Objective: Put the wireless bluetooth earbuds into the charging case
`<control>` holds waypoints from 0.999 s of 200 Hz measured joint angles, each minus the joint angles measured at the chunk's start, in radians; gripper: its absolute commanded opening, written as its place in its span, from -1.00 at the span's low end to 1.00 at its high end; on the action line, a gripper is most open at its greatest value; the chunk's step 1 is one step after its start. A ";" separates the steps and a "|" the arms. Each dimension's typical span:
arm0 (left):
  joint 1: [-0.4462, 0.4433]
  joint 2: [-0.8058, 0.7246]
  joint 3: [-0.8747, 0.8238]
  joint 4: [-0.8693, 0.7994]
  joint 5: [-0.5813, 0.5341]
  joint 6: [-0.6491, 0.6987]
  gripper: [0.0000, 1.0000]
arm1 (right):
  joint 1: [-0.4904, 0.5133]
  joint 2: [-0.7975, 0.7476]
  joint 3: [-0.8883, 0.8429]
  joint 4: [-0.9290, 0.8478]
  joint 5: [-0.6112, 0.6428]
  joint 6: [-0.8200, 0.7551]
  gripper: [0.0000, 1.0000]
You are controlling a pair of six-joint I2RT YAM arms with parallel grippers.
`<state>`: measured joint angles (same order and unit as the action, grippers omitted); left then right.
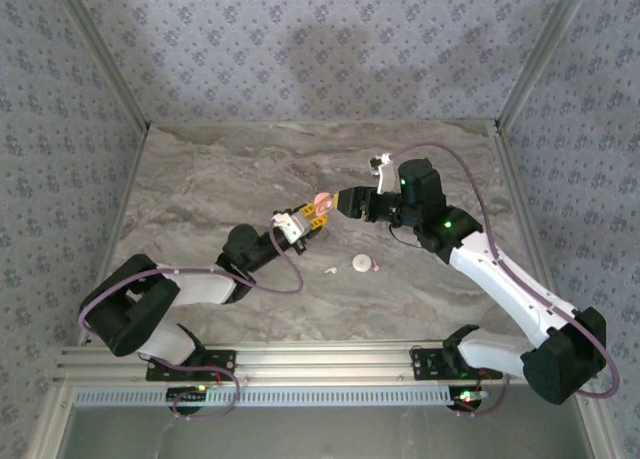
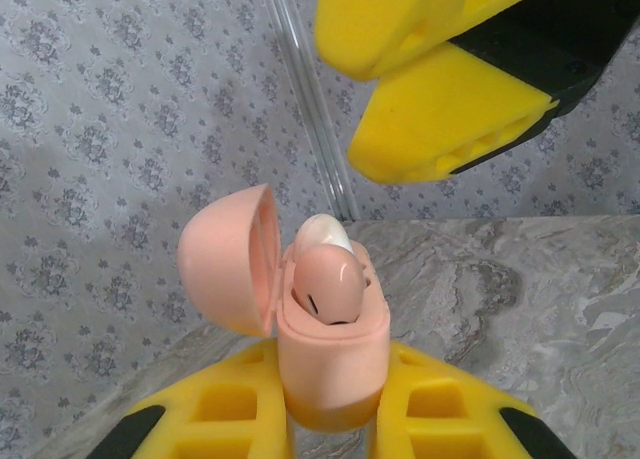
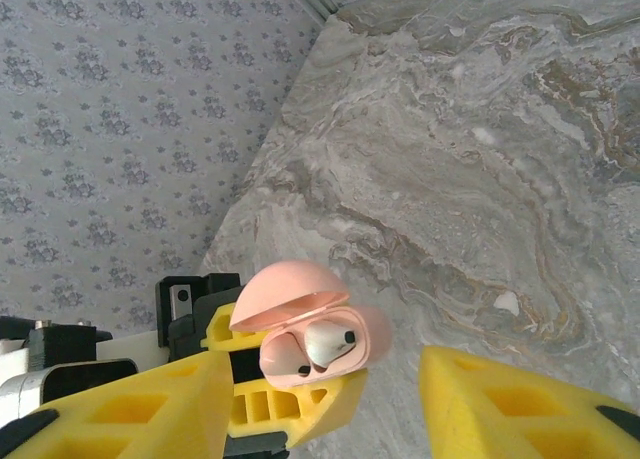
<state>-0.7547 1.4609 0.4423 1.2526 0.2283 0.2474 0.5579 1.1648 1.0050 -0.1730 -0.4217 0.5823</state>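
Observation:
The pink charging case (image 2: 335, 349) has its lid swung open, and my left gripper (image 2: 335, 404) is shut on its lower body, holding it above the table. A white earbud (image 2: 326, 233) and a pink one (image 2: 325, 284) sit in its wells. In the right wrist view the case (image 3: 290, 284) shows the white earbud (image 3: 325, 344) next to the pink one (image 3: 283, 357). My right gripper (image 3: 325, 384) is open just in front of the case, nothing between its fingers. From above, the case (image 1: 322, 199) lies between the left gripper (image 1: 312, 217) and right gripper (image 1: 343, 201). A tiny white earbud (image 1: 330, 270) lies on the table.
A round white disc (image 1: 361, 265) with a small pink bit (image 1: 376, 267) beside it lies on the marble table (image 1: 200, 189), near the tiny white piece. Patterned walls close the table in at the back and both sides.

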 measured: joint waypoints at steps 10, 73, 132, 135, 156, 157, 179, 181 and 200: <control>0.000 -0.001 0.000 -0.002 0.004 0.005 -0.79 | 0.000 0.002 0.000 -0.005 0.005 -0.004 0.13; 0.000 -0.008 0.000 -0.022 0.015 0.015 -0.79 | 0.000 0.032 0.000 -0.042 0.014 -0.047 0.23; 0.000 -0.008 0.000 -0.023 0.019 0.018 -0.79 | 0.000 0.034 0.000 -0.041 0.000 -0.084 0.24; 0.000 -0.008 0.000 -0.023 0.019 0.018 -0.79 | 0.000 0.034 0.000 -0.041 -0.003 -0.086 0.24; 0.000 -0.008 0.000 -0.026 0.019 0.018 -0.79 | 0.000 0.039 0.000 -0.041 -0.016 -0.095 0.24; 0.000 -0.008 0.000 -0.026 0.019 0.018 -0.79 | 0.000 0.039 0.000 -0.041 -0.017 -0.096 0.24; 0.000 -0.013 0.000 -0.031 0.019 0.018 -0.79 | 0.000 0.043 0.000 -0.041 -0.027 -0.104 0.25; 0.000 -0.014 0.000 -0.030 0.019 0.018 -0.79 | -0.001 0.044 0.000 -0.042 -0.028 -0.105 0.25; 0.000 -0.014 0.000 -0.031 0.023 0.018 -0.79 | -0.007 0.047 0.000 -0.041 -0.035 -0.105 0.25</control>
<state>-0.7551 1.4467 0.4427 1.2221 0.2508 0.2649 0.5510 1.2121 1.0054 -0.2142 -0.4572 0.4770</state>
